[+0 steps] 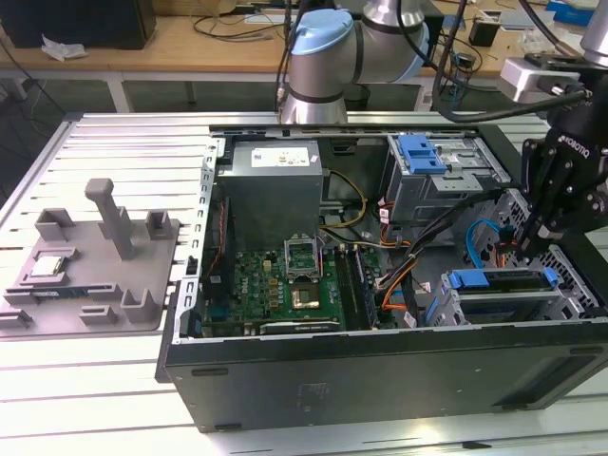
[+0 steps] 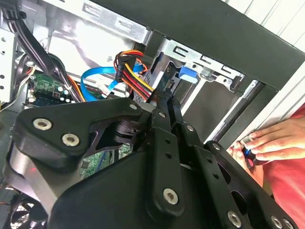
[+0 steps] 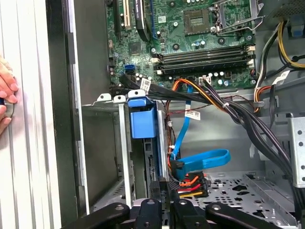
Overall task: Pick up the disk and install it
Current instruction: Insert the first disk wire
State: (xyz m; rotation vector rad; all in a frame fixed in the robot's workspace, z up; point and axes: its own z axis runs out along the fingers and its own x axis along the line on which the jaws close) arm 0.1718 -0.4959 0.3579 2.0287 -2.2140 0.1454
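The disk [image 1: 502, 281] stands on edge in the lower drive cage [image 1: 532, 309] at the exterior view's right, inside the open computer case; its blue frame runs along the top. In both wrist views its blue end [image 3: 142, 121] [image 2: 187, 73] sits between the cage's metal rails. My gripper [image 1: 543, 236] hangs just above the cage's right end. Its fingers [image 3: 162, 188] [image 2: 164, 100] are shut together with nothing between them, their tips right by the disk's near edge. Whether they touch it I cannot tell.
Blue, orange and black cables [image 3: 200, 162] crowd the space beside the cage. A second cage with a blue latch plate [image 1: 423, 152] stands farther back. A person's hand [image 2: 267, 143] [image 3: 5, 95] rests outside the case wall. A grey fixture tray [image 1: 85, 275] lies at the exterior view's left.
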